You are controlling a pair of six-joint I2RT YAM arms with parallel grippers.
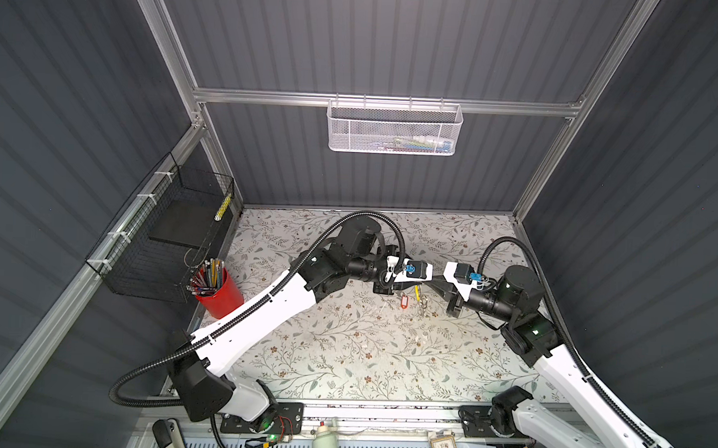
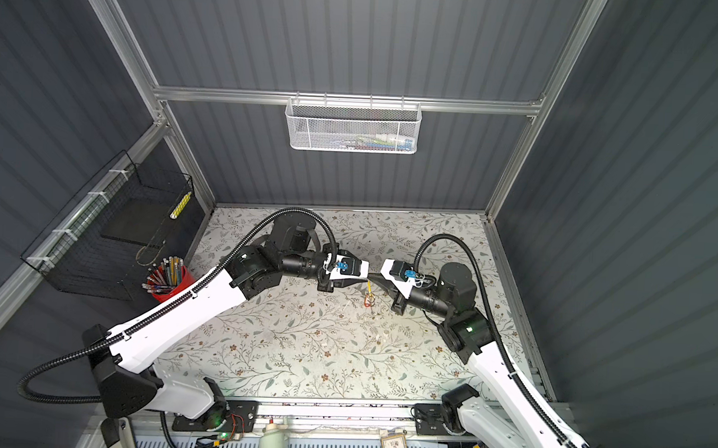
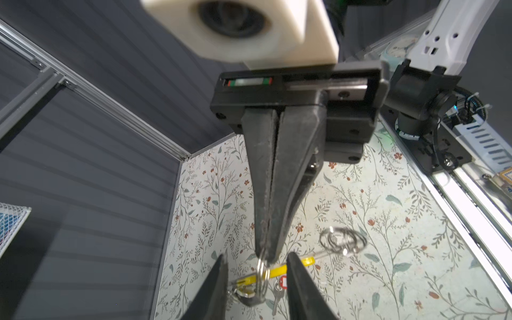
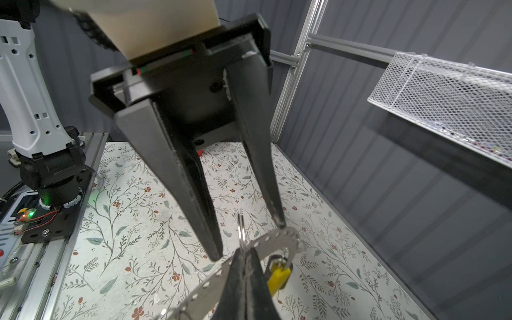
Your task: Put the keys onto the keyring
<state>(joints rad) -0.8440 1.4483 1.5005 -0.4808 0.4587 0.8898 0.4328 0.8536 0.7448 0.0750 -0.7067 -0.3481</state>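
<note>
Two robot arms meet tip to tip above the floral-patterned table mat (image 1: 343, 349), towards its back edge. The right gripper (image 3: 265, 253) is clamped tight, its black fingers pinching a small silvery split ring (image 4: 241, 230) that stands up from their tips. The left gripper (image 4: 248, 238) has its fingers partly open on either side of that ring. One fingertip (image 4: 279, 220) is just beside the keyring (image 4: 277, 237), a thin grey metal hoop with studs and a curved yellow plastic segment (image 3: 277, 270). The hoop sits between the two grippers. The yellow segment seems to pass through the split ring, though the close-up is too cramped to be sure. A red oval key tag (image 1: 404, 300) and a small silvery key (image 3: 276, 300) lie on the table, well below the yellow segment.
</note>
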